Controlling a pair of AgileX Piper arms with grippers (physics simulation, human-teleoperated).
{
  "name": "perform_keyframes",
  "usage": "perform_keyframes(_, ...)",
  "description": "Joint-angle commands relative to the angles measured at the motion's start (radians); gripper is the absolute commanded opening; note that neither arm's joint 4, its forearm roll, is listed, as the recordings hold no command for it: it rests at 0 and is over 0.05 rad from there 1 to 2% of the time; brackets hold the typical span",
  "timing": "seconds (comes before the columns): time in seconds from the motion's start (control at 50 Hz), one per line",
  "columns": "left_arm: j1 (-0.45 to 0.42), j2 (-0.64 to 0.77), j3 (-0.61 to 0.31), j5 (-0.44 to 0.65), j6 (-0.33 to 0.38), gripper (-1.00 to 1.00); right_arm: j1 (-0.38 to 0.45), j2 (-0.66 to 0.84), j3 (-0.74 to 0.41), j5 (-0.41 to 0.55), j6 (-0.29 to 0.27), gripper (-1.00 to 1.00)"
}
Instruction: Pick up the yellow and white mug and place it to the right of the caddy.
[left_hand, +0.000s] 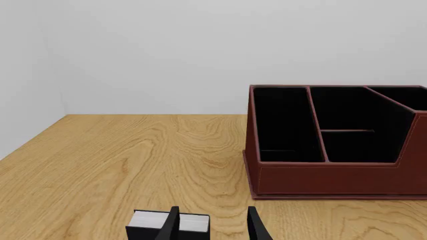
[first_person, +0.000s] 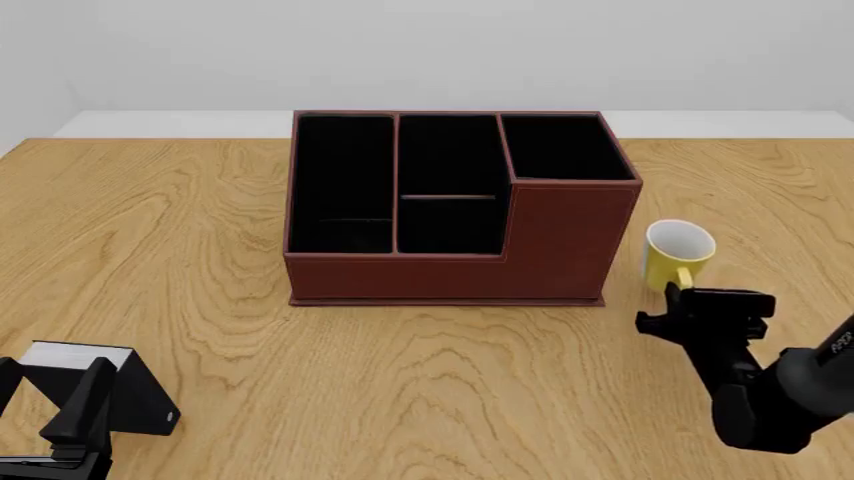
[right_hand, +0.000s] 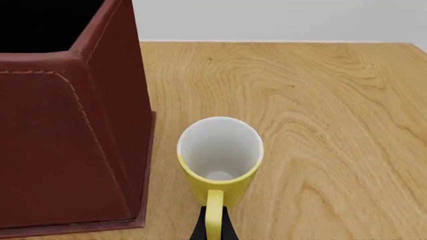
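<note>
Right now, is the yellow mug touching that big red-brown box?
Apart. The right wrist view shows a strip of bare table between the mug and the caddy; the front view agrees.

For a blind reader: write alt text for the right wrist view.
A yellow and white mug stands upright on a wooden table, beside the caddy, its handle held between the right pincer fingertips.

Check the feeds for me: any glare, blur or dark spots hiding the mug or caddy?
Front view: sharp, evenly lit, no glare; the mug is clear, but the caddy compartments are plain black. Right wrist view: crisp, with only faint shadow beside the mug. Left wrist view: sharp, caddy interior equally black.
</note>
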Motion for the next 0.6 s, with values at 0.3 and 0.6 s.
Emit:
perform_keyframes(0.3, 0.0, 0.0, 0.0, 0.0, 0.0, 1.0, -0.007, 0.045, -0.019, -0.011, 0.007, -1.0)
perform_keyframes(0.6, 0.0, 0.0, 0.0, 0.0, 0.0, 1.0, -0.009, 0.065, -0.03, -0.01, 0.003, -1.0)
